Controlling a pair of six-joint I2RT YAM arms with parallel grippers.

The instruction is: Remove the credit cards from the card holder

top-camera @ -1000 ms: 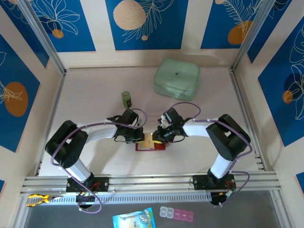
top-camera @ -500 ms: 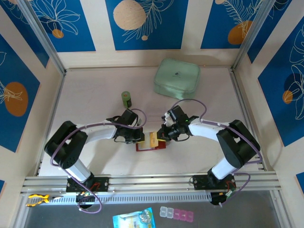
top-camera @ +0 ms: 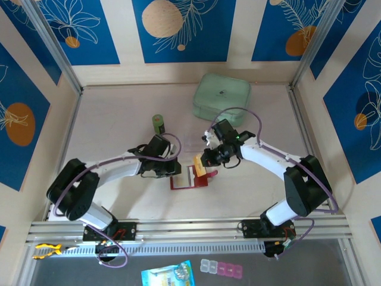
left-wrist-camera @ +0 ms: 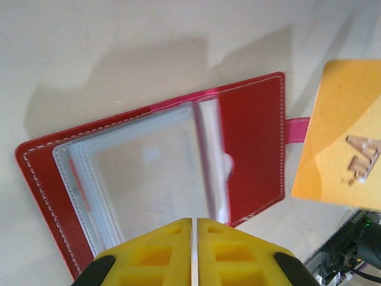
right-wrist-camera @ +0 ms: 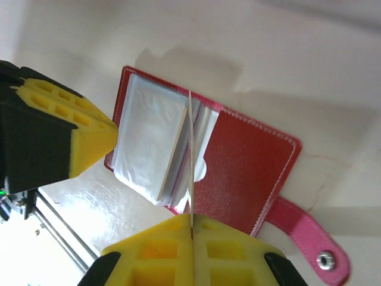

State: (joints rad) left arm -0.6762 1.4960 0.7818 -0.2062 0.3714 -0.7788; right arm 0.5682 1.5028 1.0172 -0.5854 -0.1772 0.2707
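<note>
The red card holder (top-camera: 186, 182) lies open on the table, its clear pockets (left-wrist-camera: 149, 173) facing up. My right gripper (top-camera: 206, 161) is shut on one orange credit card (top-camera: 197, 165). That card hangs free above the holder's right edge (left-wrist-camera: 345, 143) and shows edge-on between the fingers (right-wrist-camera: 190, 155). A tan edge of another card (right-wrist-camera: 172, 149) sits in a lifted pocket. My left gripper (top-camera: 174, 170) is nearly shut, its fingertips (right-wrist-camera: 95, 140) at the left edge of the pockets. Whether it pinches a pocket sheet is unclear.
The holder's pink snap strap (right-wrist-camera: 309, 238) sticks out to the right. A small green cylinder (top-camera: 158, 124) stands behind the left gripper. A mint-green case (top-camera: 221, 98) lies at the back. The metal rail (top-camera: 190, 229) runs along the near edge.
The right gripper has pulled the orange card up out of the holder, rising and moving back and right. The left arm has risen a little.
</note>
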